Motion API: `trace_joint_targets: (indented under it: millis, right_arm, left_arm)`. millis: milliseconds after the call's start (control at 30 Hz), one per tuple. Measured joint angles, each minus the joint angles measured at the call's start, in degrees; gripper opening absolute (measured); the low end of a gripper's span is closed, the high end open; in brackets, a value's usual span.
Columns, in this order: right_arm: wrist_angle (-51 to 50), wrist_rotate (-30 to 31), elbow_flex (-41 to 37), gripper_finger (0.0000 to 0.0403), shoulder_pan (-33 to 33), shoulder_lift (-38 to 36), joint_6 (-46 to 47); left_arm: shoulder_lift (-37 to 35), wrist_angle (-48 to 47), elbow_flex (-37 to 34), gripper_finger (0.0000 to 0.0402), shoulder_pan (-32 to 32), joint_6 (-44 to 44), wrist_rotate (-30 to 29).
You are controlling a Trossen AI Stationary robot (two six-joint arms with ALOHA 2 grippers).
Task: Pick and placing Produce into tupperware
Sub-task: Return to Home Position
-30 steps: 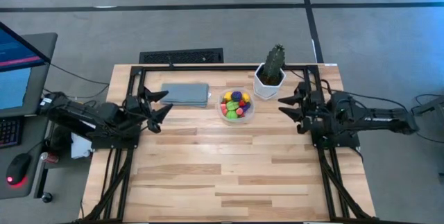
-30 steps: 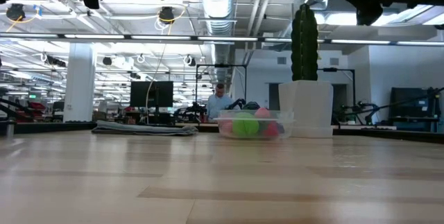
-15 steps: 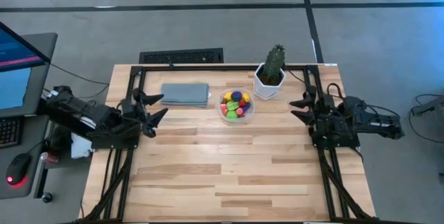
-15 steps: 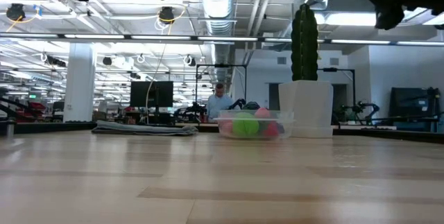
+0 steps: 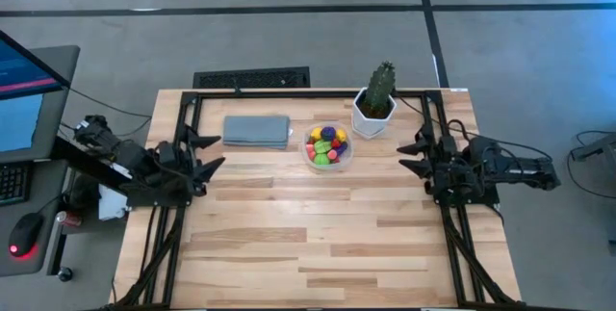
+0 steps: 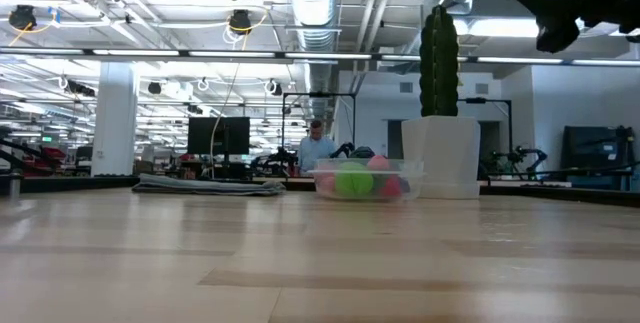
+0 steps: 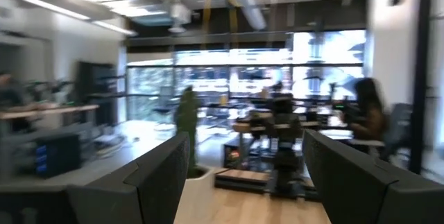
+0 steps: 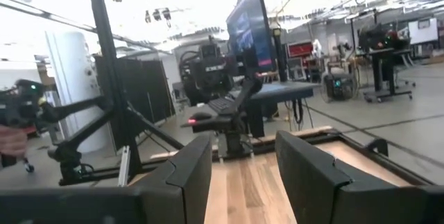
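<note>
The tupperware (image 5: 347, 154) is a small round clear container that stands on the table's far middle. The produce (image 5: 327, 142), tiny yellow, green, purple and red pieces, lies heaped inside it; in the low view the produce (image 6: 352, 181) shows through the tupperware's wall (image 6: 412, 181). My left gripper (image 5: 218, 151) hovers open near the table's left edge. My right gripper (image 5: 408, 156) hovers near the right edge, also open. Both point inward at the middle, well clear of the container. Neither has anything between its fingers (image 7: 159, 175) (image 8: 194, 168).
A potted green cactus (image 5: 375, 99) in a white pot stands just right of the tupperware. A flat grey-blue folded cloth (image 5: 257, 130) lies to its left. Black frame rails (image 5: 183, 118) run along the table's left, right and far sides. The near half is bare wood (image 5: 308, 244).
My left gripper has drawn back toward the table's left edge and swung a little toward the near side. My right gripper has drawn back toward the right edge and sunk lower. The tupperware and the produce have stayed put.
</note>
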Motion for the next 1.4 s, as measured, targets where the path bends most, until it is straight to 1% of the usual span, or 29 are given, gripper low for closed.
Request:
trace_joint_targets:
  millis: [100, 167, 233, 300, 367, 500, 567, 600, 667, 733, 867, 1000, 1167, 1300, 1400]
  right_arm:
    - [0.02, -0.03, 0.06, 0.0182, -0.47, 0.03, 0.00]
    - [0.35, -0.03, 0.06, 0.0182, -0.91, 0.02, -0.02]
    - [1.12, -0.03, 0.06, 0.0182, -1.07, 0.02, -0.26]
    - [1.97, -0.06, 0.06, 0.0182, -1.07, 0.02, -0.91]
    - [2.58, -0.14, 0.06, 0.0182, -1.07, 0.02, -1.10]
    - [2.46, -1.31, 0.06, 0.0182, -0.83, 0.02, -0.86]
    - [2.44, -1.80, 0.06, 0.0182, -0.79, 0.02, -0.19]
    - [2.44, -1.78, 0.06, 0.0182, -0.81, 0.02, -0.10]
    - [2.44, -1.74, 0.06, 0.0182, -0.81, 0.02, -0.02]
    - [2.48, -1.73, 0.06, 0.0182, -0.95, 0.02, -0.02]
    - [2.65, -1.68, 0.06, 0.0182, -1.76, 0.02, 0.00]
    - [2.65, -1.67, 0.06, 0.0182, -2.50, 0.02, 0.02]
    - [2.48, -1.72, 0.06, 0.0182, -2.44, 0.02, 0.46]
    - [2.41, -1.73, 0.06, 0.0182, -2.38, 0.02, 0.46]
    - [2.41, -1.74, 0.06, 0.0182, -2.38, 0.02, 0.69]
  left_arm:
    - [0.11, -1.55, 0.00, 0.0270, 0.82, -2.73, 4.79]
    - [1.00, -2.81, -0.01, 0.0270, 1.74, -5.64, 6.74]
    - [2.35, -1.48, -1.06, 0.0270, 2.72, -7.56, 8.40]
    - [3.86, 3.83, -3.41, 0.0270, 3.63, -8.12, 10.19]
    - [5.39, 11.63, -6.71, 0.0270, 4.28, -7.80, 11.02]
    - [5.89, 25.62, -12.93, 0.0270, 4.48, -4.11, 11.45]
    - [5.38, 29.98, -14.72, 0.0270, 4.50, -3.05, 11.32]
    - [5.11, 30.51, -15.08, 0.0270, 4.67, -2.95, 10.89]
    - [5.12, 29.26, -15.17, 0.0270, 5.41, -4.25, 9.30]
    - [5.49, 26.38, -15.19, 0.0270, 6.69, -7.24, 9.16]
    - [6.58, 21.92, -15.19, 0.0270, 10.43, -14.21, 13.42]
    - [8.63, 21.61, -15.19, 0.0270, 14.93, -18.06, 18.79]
    - [9.40, 22.67, -15.19, 0.0270, 18.91, -18.79, 23.38]
    - [9.37, 22.79, -15.19, 0.0270, 20.26, -18.27, 23.58]
    - [7.26, 22.14, -15.24, 0.0270, 20.24, -15.58, 23.48]
